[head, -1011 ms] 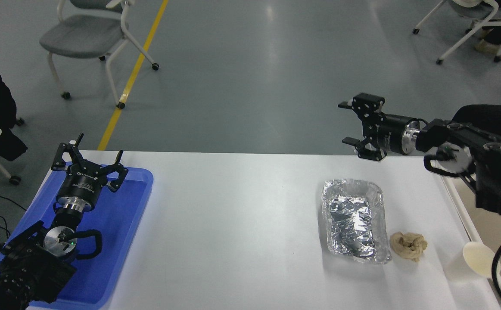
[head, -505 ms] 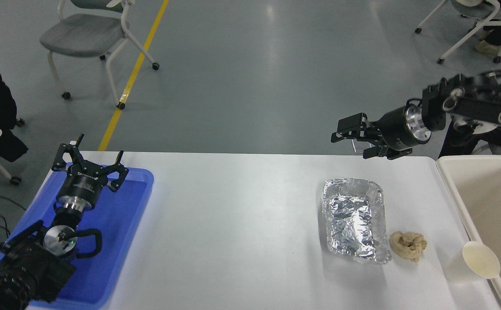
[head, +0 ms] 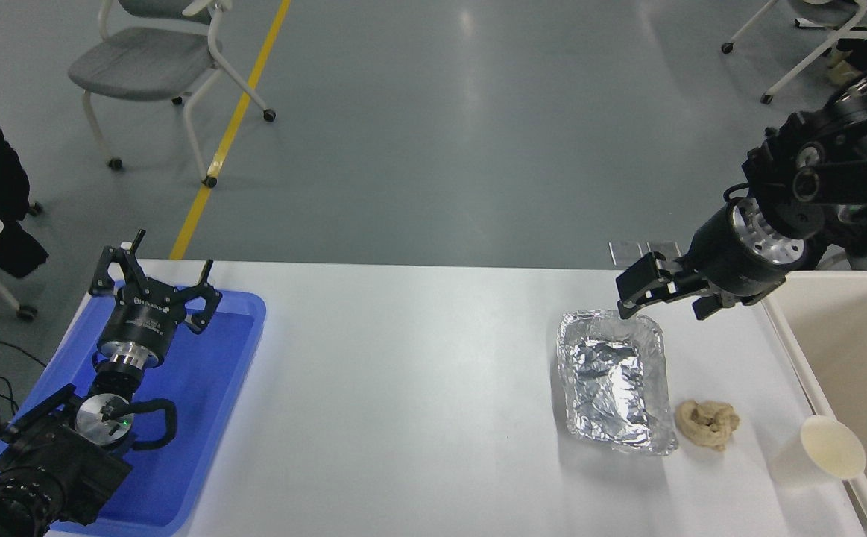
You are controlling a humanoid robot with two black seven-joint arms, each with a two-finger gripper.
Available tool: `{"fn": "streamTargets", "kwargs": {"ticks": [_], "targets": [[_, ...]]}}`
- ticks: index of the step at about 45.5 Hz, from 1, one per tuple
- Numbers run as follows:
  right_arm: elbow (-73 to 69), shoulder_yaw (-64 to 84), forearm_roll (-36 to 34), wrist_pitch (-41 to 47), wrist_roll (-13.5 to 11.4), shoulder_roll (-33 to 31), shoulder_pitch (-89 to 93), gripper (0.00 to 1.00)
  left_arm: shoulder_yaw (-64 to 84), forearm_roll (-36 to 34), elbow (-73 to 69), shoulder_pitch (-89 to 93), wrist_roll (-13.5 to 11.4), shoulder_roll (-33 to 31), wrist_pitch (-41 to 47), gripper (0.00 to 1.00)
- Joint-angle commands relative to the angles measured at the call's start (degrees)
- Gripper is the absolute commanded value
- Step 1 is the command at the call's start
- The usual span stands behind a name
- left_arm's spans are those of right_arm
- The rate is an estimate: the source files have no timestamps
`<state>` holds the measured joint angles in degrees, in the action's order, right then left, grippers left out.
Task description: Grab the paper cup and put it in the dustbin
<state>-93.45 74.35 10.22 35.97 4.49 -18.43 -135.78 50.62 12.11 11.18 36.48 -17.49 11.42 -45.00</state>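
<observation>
Head view of the white surface point(head: 418, 388). The small plain white tapered paper cup point(head: 821, 452), cream inside, stands at the near right of the surface, just beside the thick rounded rim of the large cream rectangular plastic dustbin point(head: 791, 339), which runs along the surface's right edge. A crumpled tan paper wad point(head: 707, 424) lies between the cup and a crinkled silver foil tray point(head: 616, 380).

The right tool point(head: 653, 291) hangs over the far end of the foil tray, pointing almost straight down; its fingers appear spread and it carries nothing. It is well apart from the cup, which stands free and untouched. The left tool point(head: 153, 287) is parked over the blue plastic tray point(head: 209, 418) at the lower left, fingers splayed and empty.

Step in hand, as judged: the approach, before any grasp. The next move would call for bringing the right tool nearer and rightward, past the foil tray and the paper wad, then lowering it around the cup's wall. The cup looks light and easily crushed or tipped, so a gentle closure seems advisable. Its nearness to the bin's rim leaves little room on that side.
</observation>
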Motion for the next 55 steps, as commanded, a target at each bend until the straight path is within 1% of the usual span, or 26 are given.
{"fn": "streamTargets", "kwargs": {"ticks": [1,20,29,36,42,47,55], "targets": [[-6.55,5.10,-6.70,2.17,-0.01,4.19,-10.73,1.00,0.00,0.02,-0.01,-0.09,0.00,0.01,0.00,1.00],[-6.55,5.90,-7.23,4.28,-0.01,4.11,-13.46,1.00,0.00,0.02,-0.01,-0.09,0.00,0.01,0.00,1.00],[-6.55,5.90,-5.21,4.28,-0.09,1.56,-12.67,1.00,0.00,0.02,-0.01,-0.09,0.00,0.01,0.00,1.00],[-6.55,6.16,2.60,3.58,-0.18,-2.57,-11.00,1.00,0.00,0.02,-0.01,-0.09,0.00,0.01,0.00,1.00],[-6.55,9.32,10.51,2.35,-0.09,-8.54,-9.07,1.00,0.00,0.02,-0.01,-0.09,0.00,0.01,0.00,1.00],[-6.05,12.31,19.47,0.68,-0.01,-15.04,-6.70,1.00,0.00,0.02,-0.01,-0.09,0.00,0.01,0.00,1.00],[0.54,12.93,32.75,-2.83,0.08,-26.47,1.03,1.00,0.00,0.02,-0.01,-0.01,0.00,-0.08,0.00,1.00]]}}
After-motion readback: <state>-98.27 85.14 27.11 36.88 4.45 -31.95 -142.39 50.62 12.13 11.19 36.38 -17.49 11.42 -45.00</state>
